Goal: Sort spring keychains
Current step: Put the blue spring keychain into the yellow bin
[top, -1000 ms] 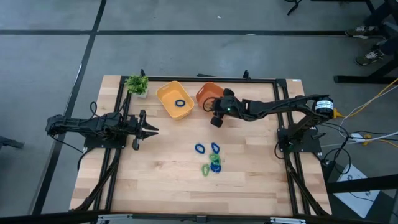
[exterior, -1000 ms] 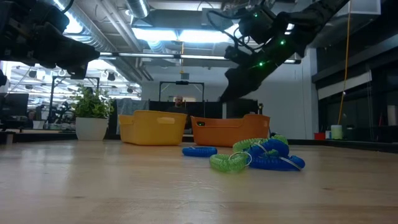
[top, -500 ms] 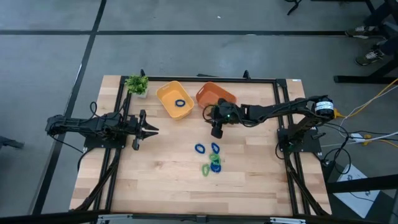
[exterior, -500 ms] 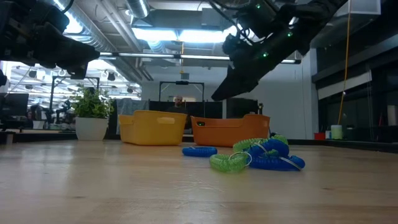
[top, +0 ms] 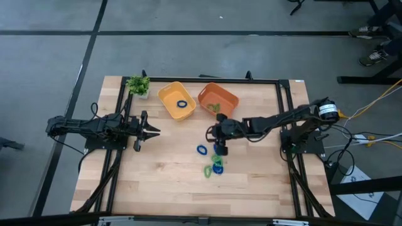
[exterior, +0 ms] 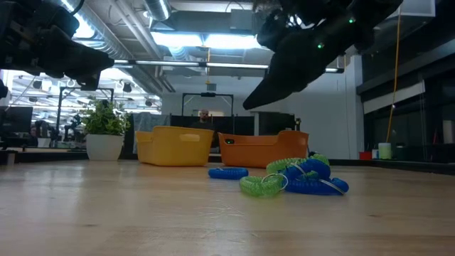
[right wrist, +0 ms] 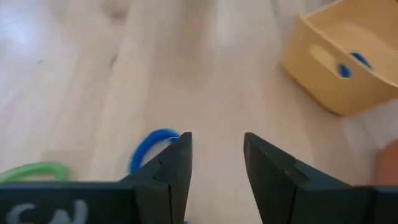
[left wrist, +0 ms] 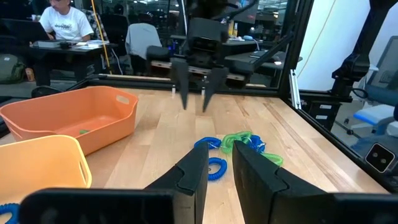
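Several small coiled keychains lie in a loose pile at mid-table: a blue one (top: 201, 150) apart at the left, green (top: 207, 170) and blue (top: 217, 168) ones tangled. In the low view the blue loop (exterior: 227, 172) and a green loop (exterior: 261, 186) rest flat on the wood. My right gripper (top: 220, 149) hangs open above the pile's far side, fingers slanting down to the left, touching nothing; its wrist view shows the blue loop (right wrist: 152, 149) just beside its fingers. My left gripper (top: 151, 131) waits open at the table's left.
The yellow tray (top: 168, 95) holds one blue keychain (top: 182, 103); the orange tray (top: 225, 94) beside it holds something green (top: 213, 107). A potted plant sprig (top: 138, 85) stands at the far left corner. A person sits beyond the table (left wrist: 62, 22).
My right gripper has travelled from beside the orange tray toward the table's near edge and now hangs over the keychain pile, fingers still apart. The keychains and the left arm have kept still.
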### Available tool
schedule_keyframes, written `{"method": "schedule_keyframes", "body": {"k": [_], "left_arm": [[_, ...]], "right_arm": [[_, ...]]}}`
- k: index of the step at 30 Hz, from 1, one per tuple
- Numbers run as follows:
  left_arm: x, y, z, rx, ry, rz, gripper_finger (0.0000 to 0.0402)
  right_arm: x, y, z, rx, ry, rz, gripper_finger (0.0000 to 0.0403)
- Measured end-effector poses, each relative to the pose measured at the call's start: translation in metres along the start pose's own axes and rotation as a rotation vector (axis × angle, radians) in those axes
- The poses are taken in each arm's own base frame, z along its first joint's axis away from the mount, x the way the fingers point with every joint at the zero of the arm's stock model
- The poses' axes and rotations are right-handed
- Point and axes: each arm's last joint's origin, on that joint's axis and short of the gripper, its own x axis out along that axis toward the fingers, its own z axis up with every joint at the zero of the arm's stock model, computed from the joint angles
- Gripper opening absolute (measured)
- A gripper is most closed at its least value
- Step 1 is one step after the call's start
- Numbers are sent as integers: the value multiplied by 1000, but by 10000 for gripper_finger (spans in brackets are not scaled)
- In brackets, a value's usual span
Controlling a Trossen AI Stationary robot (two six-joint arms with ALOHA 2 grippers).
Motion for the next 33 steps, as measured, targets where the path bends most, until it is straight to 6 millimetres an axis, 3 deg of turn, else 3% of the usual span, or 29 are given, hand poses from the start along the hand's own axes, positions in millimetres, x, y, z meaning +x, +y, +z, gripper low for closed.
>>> {"method": "schedule_keyframes", "body": {"k": [10, 24, 33], "left_arm": [[0, 0, 0, 0, 0, 0, 68], [0, 0, 0, 0, 0, 0, 70], [0, 0, 0, 0, 0, 0, 68]], "right_arm": [[-3, 20, -1, -39, 5, 49, 145], [-3, 22, -1, -38, 4, 58, 145], [-8, 46, -1, -153, -11, 237, 145]]}}
